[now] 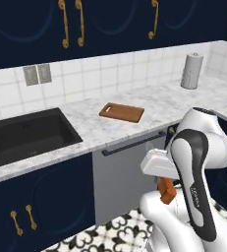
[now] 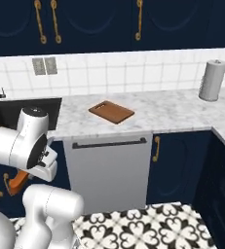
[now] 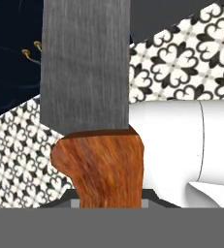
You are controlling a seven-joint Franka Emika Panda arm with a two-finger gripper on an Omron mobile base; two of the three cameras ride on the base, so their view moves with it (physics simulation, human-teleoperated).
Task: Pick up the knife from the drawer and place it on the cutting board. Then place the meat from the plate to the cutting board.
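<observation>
Hand view: the knife (image 3: 91, 121) fills the centre, its orange-brown wooden handle rising from between the gripper (image 3: 108, 201) fingertips and its grey steel blade running to the top edge, with patterned black-and-white floor tiles (image 3: 191, 58) behind it. The jaws are pressed together on the handle, pinching it. Left base view: the handle of the knife (image 1: 167, 191) hangs below the gripper (image 1: 160, 183), low in front of the grey dishwasher front (image 1: 129, 172) and well under the counter edge, partly hidden by the arm. Right base view: the orange-brown handle (image 2: 18, 180) projects to the left beneath the hand, beside the dark blue lower cabinets. The cutting board (image 1: 121, 112) lies flat on the marble counter (image 1: 159, 106), to the right of the black sink (image 1: 29, 134) and above the dishwasher, well apart from the knife. A paper towel roll (image 1: 191, 71) stands upright near the counter's corner.
</observation>
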